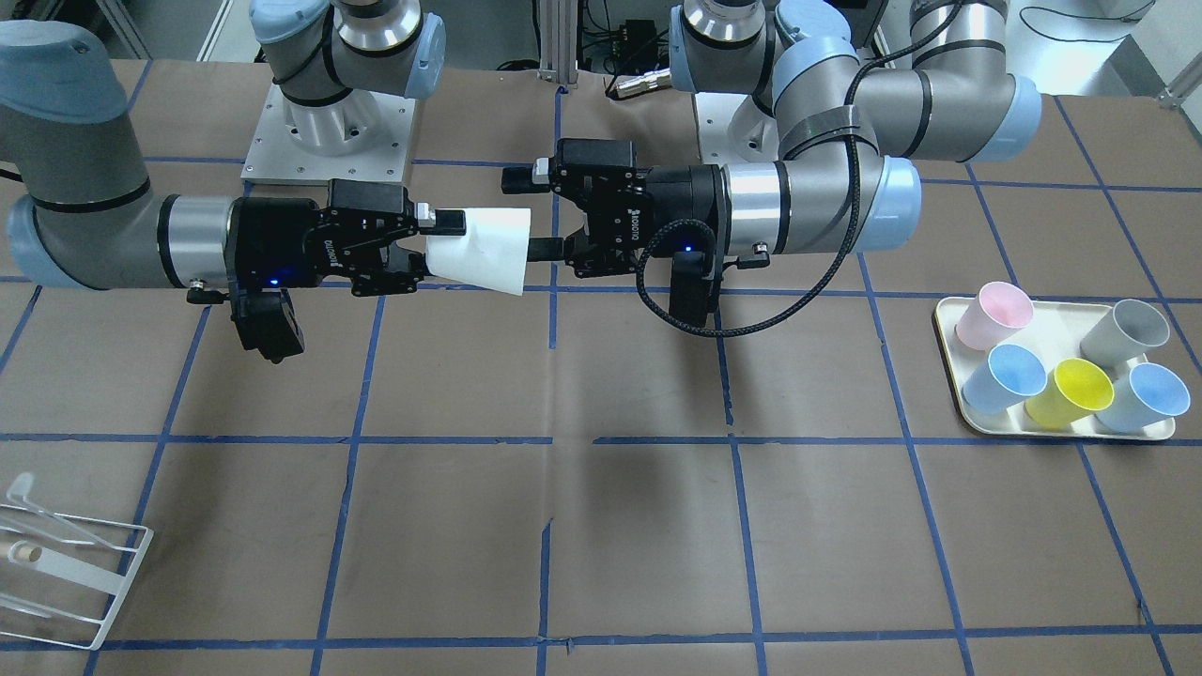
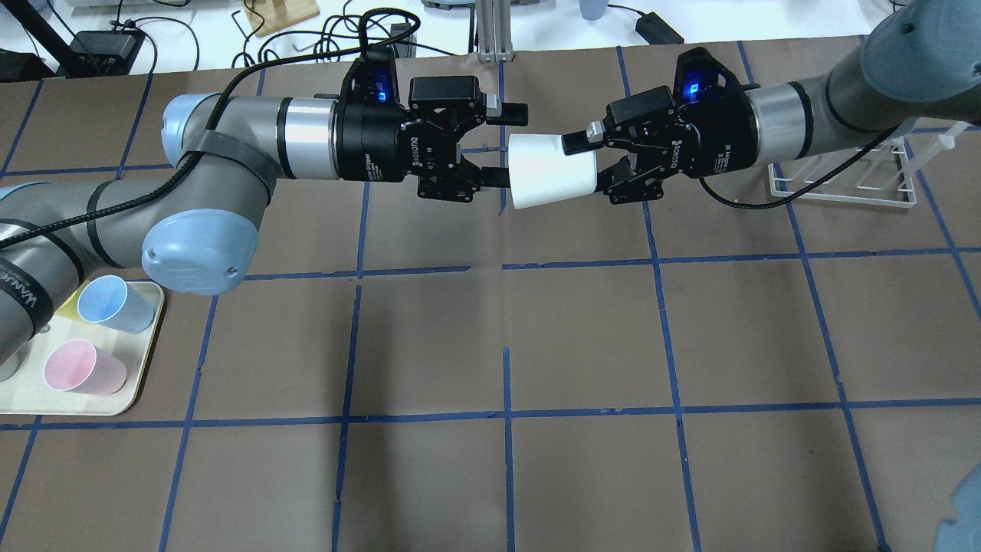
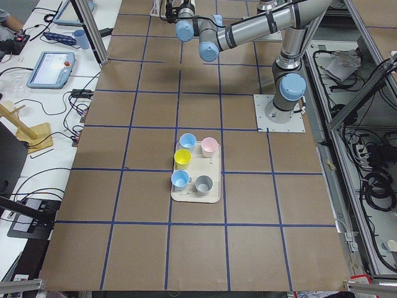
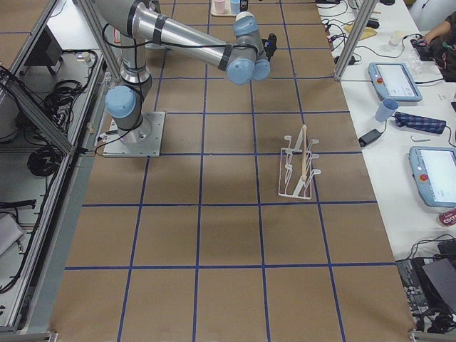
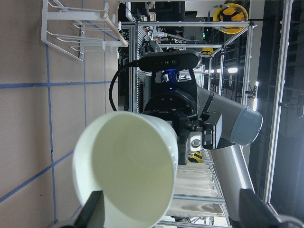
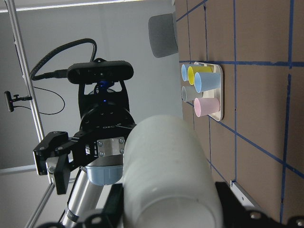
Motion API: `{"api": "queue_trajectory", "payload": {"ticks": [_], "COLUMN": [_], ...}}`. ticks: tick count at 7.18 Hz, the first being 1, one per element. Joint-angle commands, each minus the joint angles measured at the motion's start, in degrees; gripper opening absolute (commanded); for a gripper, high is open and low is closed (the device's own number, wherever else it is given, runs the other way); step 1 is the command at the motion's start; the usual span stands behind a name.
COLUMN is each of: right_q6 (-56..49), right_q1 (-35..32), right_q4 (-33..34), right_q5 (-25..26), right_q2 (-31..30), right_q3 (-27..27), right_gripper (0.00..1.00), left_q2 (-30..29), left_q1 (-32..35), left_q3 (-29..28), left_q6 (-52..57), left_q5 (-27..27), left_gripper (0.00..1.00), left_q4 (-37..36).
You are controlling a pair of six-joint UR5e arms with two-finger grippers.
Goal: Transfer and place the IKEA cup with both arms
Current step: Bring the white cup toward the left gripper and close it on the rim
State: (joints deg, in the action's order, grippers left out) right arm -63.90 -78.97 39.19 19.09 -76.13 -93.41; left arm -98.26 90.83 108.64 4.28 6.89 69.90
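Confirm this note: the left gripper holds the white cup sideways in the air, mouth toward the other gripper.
Wrong arm: the right gripper holds the IKEA cup, clamped on its narrow base, while the left gripper stands open at the mouth. The overhead exterior view shows it; the rest is right.

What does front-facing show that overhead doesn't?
Only front-facing: the tray with all five cups unobstructed; overhead's left arm covers part of it. Only overhead: most of the white rack, which front-facing crops, plus cables on the desk beyond the table. Both: the IKEA cup held sideways in the air by the right gripper, with the left gripper open at its mouth.
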Motion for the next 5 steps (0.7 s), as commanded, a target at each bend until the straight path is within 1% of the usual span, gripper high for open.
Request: {"api": "queue_trajectory", "payload": {"ticks": [1,2,3,5], "right_q6": [0.0,0.0,0.1,0.1], "right_q1": [-1.5,-2.1,-2.1,-2.1], "right_q4": [-0.5,-0.6,-0.6,-0.9], "right_q5": [0.0,0.0,0.0,0.0], "right_q2": [-0.2,-0.1,-0.2,-0.2], "right_q3": [0.1,0.2,0.2,0.5], "right_gripper": [0.12,0.13,0.13,0.16], "left_q2": [-0.8,-1.1,-1.1,-1.0], "left_q1": [0.1,0.2,0.2,0.1], "left_q3": [-0.2,-0.2,-0.2,0.0], "left_q6": [-0.2,-0.1,-0.1,-1.5], "left_q5": [0.5,0.5,0.5,0.4], "left_gripper": [0.60,0.56,0.47,0.35], "left_q4": [-1.9,-2.1,-2.1,-2.1]}}
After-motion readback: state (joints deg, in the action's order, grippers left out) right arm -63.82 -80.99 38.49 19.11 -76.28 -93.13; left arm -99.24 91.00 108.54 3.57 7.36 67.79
